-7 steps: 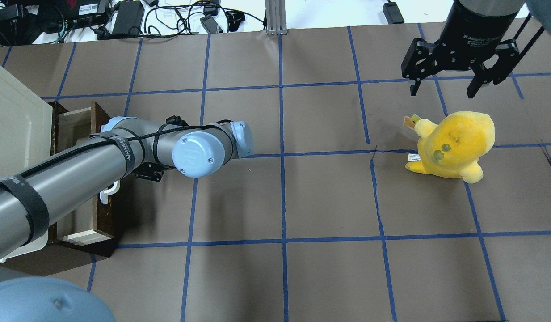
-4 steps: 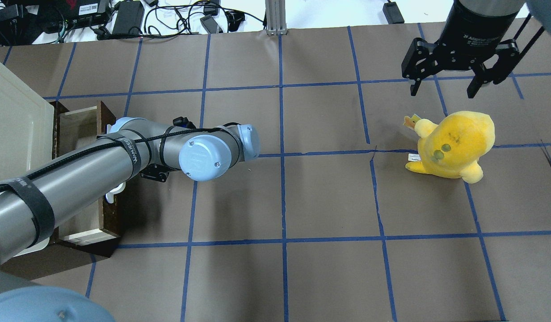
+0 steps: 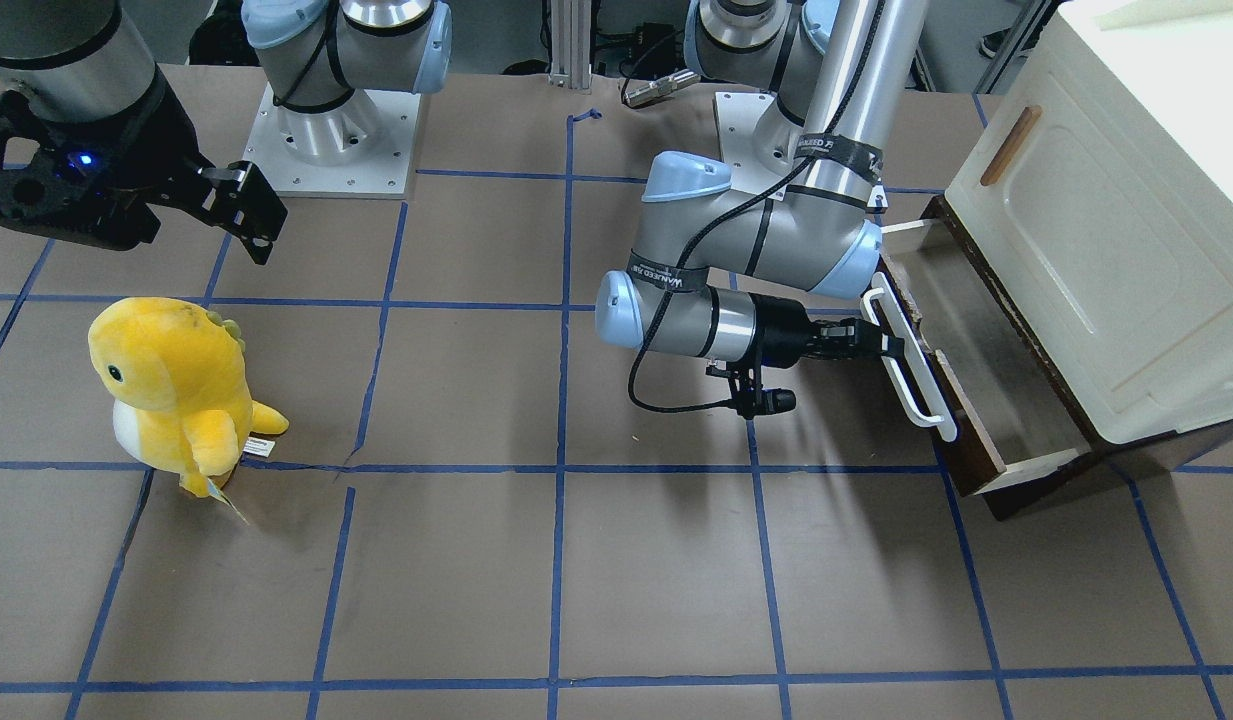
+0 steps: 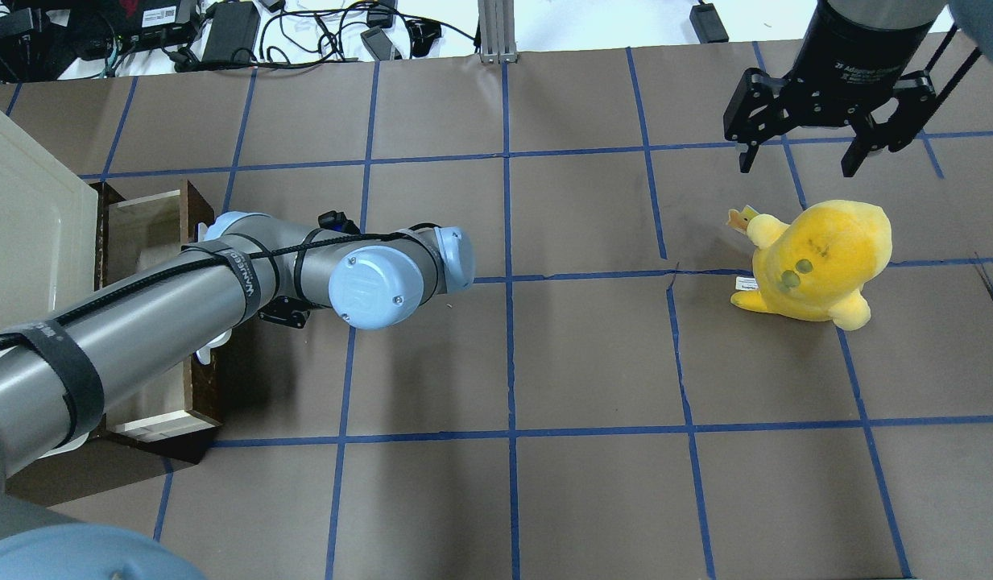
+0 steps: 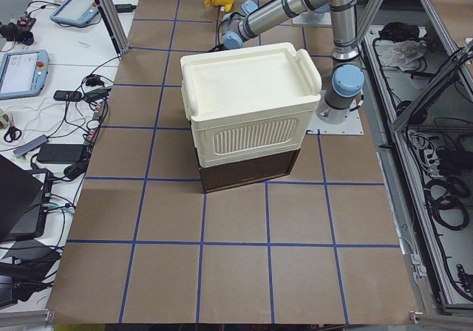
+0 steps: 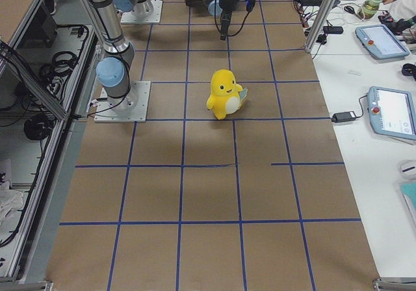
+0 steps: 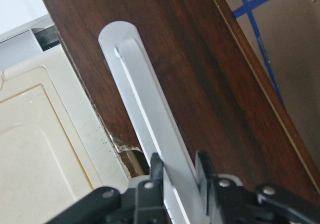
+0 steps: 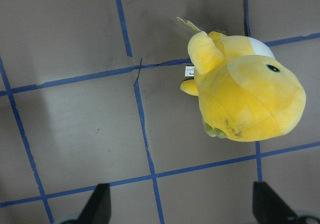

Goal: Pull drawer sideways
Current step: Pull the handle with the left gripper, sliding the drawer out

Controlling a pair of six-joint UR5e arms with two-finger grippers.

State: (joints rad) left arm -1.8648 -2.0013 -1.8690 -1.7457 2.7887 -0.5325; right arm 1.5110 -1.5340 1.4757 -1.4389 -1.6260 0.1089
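Note:
The drawer (image 3: pixel 986 370) has a dark brown wooden front, a long white bar handle (image 3: pixel 911 362) and a pale wood interior. It stands partly pulled out from under the cream cabinet (image 3: pixel 1116 220). My left gripper (image 3: pixel 881 343) is shut on the white handle; in the left wrist view its fingers (image 7: pixel 156 170) clamp the bar (image 7: pixel 145 124). In the overhead view the left arm hides most of the drawer (image 4: pixel 194 213) and the gripper. My right gripper (image 4: pixel 814 157) is open and empty, hanging above the table at the far right.
A yellow plush toy (image 4: pixel 818 258) stands on the brown blue-gridded table (image 4: pixel 512 362), just below the right gripper; it also shows in the right wrist view (image 8: pixel 245 94). The cabinet door has a small brown wooden handle (image 3: pixel 1009 146). Cables and electronics (image 4: pixel 222 28) lie beyond the table's far edge.
My left arm has moved to the right with the handle in its grip, and the drawer has slid further out of the cabinet. The right arm and plush have not moved.

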